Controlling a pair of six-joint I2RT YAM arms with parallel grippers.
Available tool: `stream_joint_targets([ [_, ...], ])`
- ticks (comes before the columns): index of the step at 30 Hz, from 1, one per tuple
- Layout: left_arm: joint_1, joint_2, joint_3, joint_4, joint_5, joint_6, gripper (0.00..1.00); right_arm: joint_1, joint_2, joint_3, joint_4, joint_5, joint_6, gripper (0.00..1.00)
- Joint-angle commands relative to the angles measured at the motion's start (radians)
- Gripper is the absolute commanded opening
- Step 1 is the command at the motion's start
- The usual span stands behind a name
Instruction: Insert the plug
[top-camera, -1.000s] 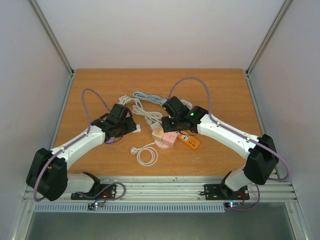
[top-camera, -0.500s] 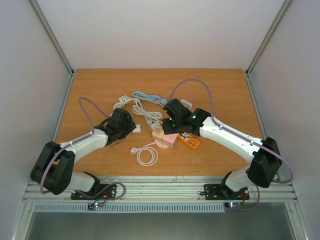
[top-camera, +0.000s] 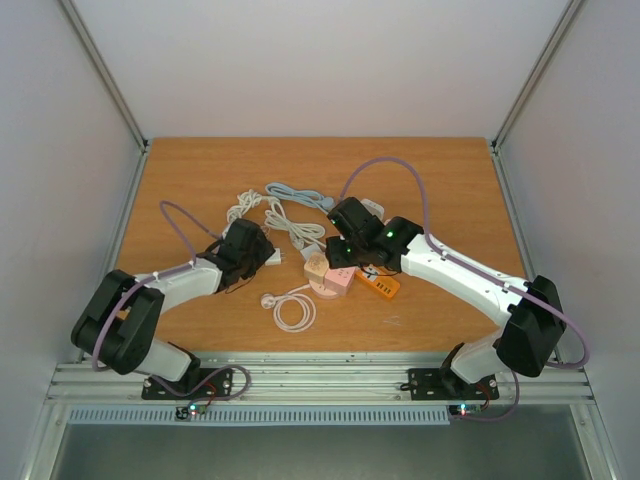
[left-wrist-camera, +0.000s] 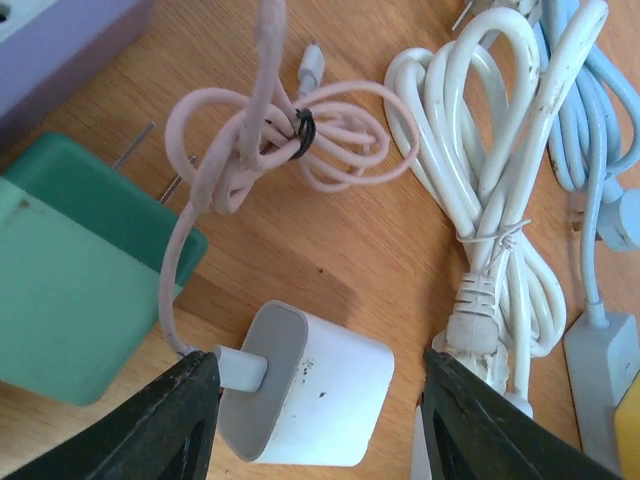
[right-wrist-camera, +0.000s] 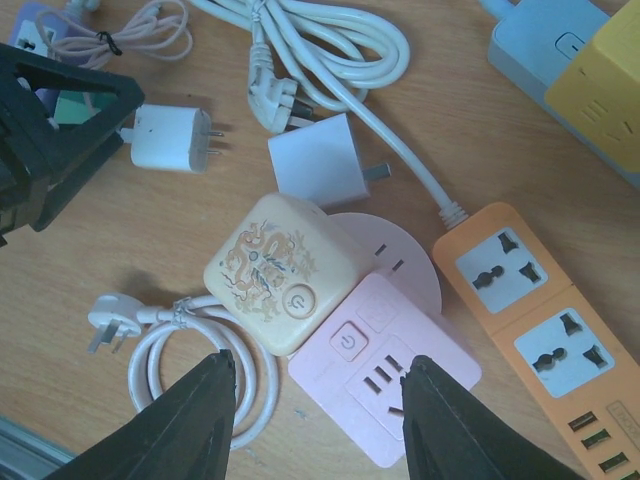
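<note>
Over the table (top-camera: 440, 170), left tool (left-wrist-camera: 318, 366) gapes astride white charger (left-wrist-camera: 325, 395); right tool (right-wrist-camera: 320, 365) gapes empty.

Green adapter (left-wrist-camera: 80, 270) cut off at pic's L edge, yellow adapter (right-wrist-camera: 520, 310) at bottom-R.

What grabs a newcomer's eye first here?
The bright huddle mid-table: a cream cube adapter sits partly over a pink power strip, with an orange power strip beside it, all under the open right gripper. Next is the white charger, lying between the open fingers of the left gripper, beside bundled white cables.
</note>
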Motion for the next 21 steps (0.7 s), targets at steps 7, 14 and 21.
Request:
stream_joint_targets([
  [7, 0.007, -0.067, -0.043, 0.045, -0.066, -0.047, 0.55, 0.011, -0.030, 0.010, -0.017, 0.025, 0.018, 0.48],
  [14, 0.007, -0.131, -0.063, -0.034, -0.113, -0.051, 0.39, 0.014, -0.025, 0.017, -0.012, 0.017, 0.018, 0.46],
  [21, 0.013, -0.042, -0.071, 0.059, -0.076, -0.061, 0.39, 0.021, -0.025, 0.021, -0.017, 0.022, 0.016, 0.45],
])
